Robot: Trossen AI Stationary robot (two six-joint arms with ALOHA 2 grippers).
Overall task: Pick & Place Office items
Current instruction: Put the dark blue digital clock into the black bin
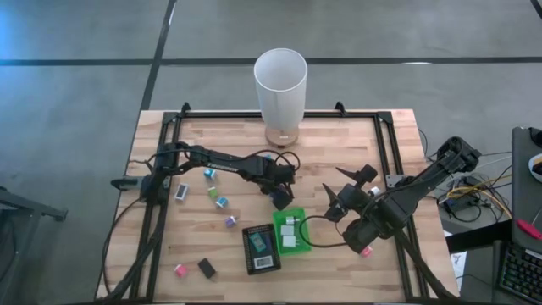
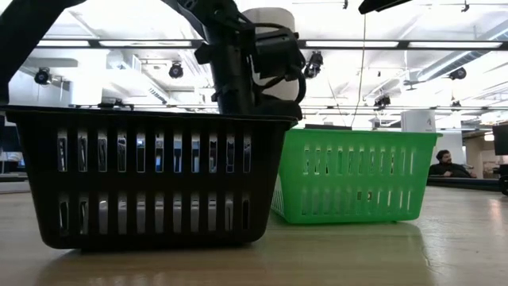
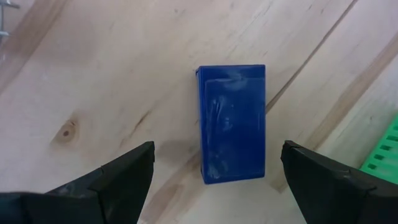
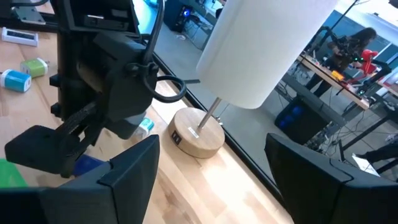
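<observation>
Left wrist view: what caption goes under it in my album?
The left gripper, open, hovers over a blue block on the wooden table.

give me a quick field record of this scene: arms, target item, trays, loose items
left gripper: open, poised over the blue block, one finger on each side, not touching
right gripper: open, empty, waits by the green tray
green tray: holds white blocks
black tray: beside the green tray
loose items: scattered on the table, mostly left of the trays

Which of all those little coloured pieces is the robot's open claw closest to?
The blue block. It lies flat on the wood directly between the open left gripper fingers, beside the green tray; most of the other small pieces lie scattered farther left.
</observation>
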